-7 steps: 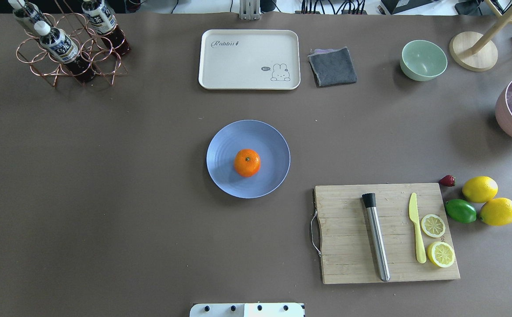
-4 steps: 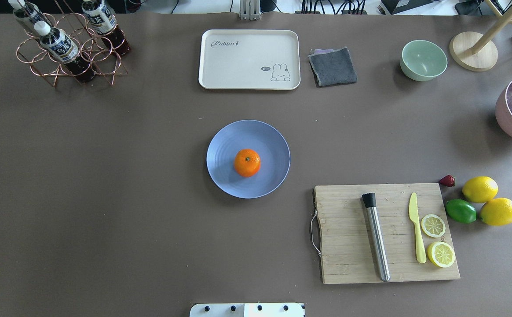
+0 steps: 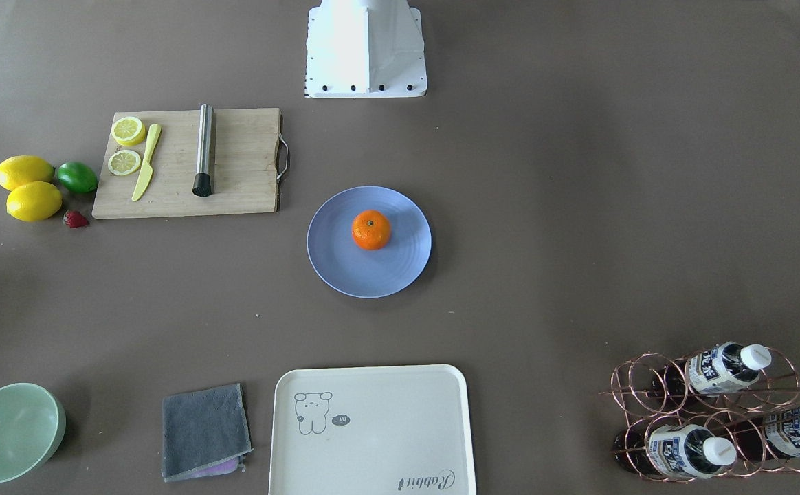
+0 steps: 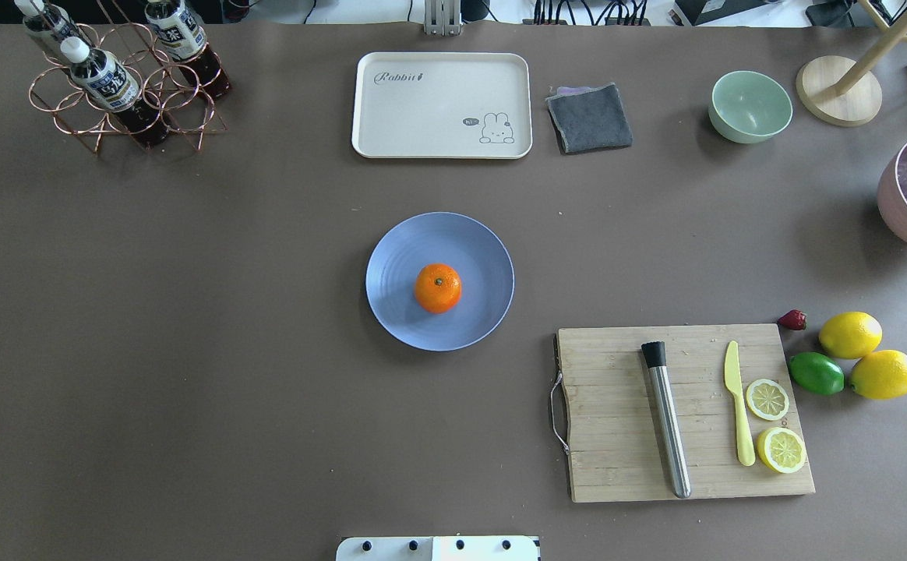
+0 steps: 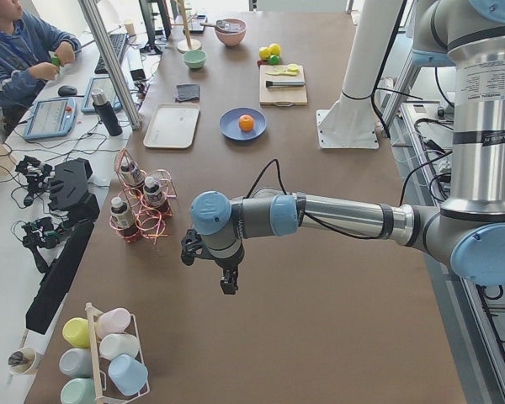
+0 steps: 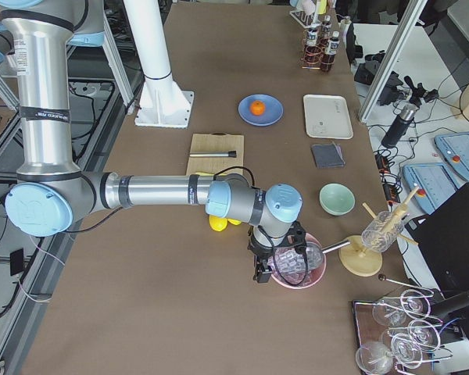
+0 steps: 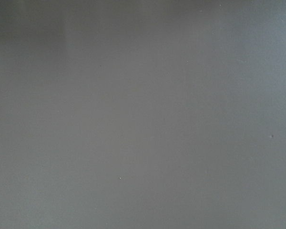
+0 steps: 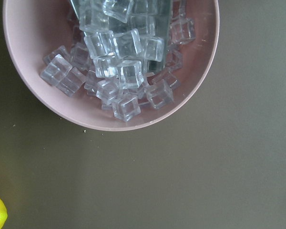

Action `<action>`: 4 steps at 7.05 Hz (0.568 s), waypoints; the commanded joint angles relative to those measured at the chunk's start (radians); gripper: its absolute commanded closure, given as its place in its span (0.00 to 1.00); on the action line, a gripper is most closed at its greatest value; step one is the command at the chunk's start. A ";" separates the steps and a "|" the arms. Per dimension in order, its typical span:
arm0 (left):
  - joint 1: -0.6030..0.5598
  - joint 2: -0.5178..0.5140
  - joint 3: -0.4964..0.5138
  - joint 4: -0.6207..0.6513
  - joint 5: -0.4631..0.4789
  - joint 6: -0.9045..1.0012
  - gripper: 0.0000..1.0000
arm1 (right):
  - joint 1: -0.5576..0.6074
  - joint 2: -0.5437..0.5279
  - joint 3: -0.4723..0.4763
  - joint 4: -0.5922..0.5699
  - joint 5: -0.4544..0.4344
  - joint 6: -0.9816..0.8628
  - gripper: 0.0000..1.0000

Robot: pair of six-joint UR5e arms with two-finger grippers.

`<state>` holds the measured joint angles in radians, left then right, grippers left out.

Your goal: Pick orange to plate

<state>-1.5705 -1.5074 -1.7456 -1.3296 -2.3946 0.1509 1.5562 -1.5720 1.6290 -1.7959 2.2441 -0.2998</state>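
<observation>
The orange (image 4: 438,288) rests stem-up near the middle of the periwinkle-blue plate (image 4: 399,319) at the table's centre, also seen in the front view as the orange (image 3: 371,229) on the plate (image 3: 345,271). Neither arm reaches it. My left gripper (image 5: 228,286) hangs over bare table far from the plate, showing only in the exterior left view. My right gripper (image 6: 259,275) hovers beside a pink bowl of ice, showing only in the exterior right view. I cannot tell whether either is open or shut.
A cutting board (image 4: 617,421) with a metal rod, yellow knife and lemon slices lies right of the plate, with lemons (image 4: 850,334) and a lime (image 4: 816,373) beyond. Cream tray (image 4: 442,105), grey cloth, mint bowl (image 4: 750,106), bottle rack (image 4: 122,78) and pink ice bowl (image 8: 33,81) line the far edge.
</observation>
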 commanded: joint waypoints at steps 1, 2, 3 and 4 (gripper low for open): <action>-0.012 0.004 0.001 -0.003 0.017 -0.004 0.02 | -0.001 0.000 0.002 -0.002 0.003 -0.004 0.00; -0.023 0.009 -0.002 -0.003 0.018 -0.001 0.02 | -0.002 0.000 0.003 -0.002 0.005 -0.007 0.00; -0.029 0.009 0.000 -0.003 0.018 -0.002 0.02 | -0.002 0.000 0.003 -0.002 0.009 -0.007 0.00; -0.029 0.009 0.001 -0.003 0.018 -0.002 0.02 | -0.002 -0.005 0.005 -0.002 0.011 -0.007 0.00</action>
<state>-1.5959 -1.4995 -1.7454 -1.3330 -2.3769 0.1489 1.5543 -1.5736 1.6324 -1.7979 2.2519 -0.3062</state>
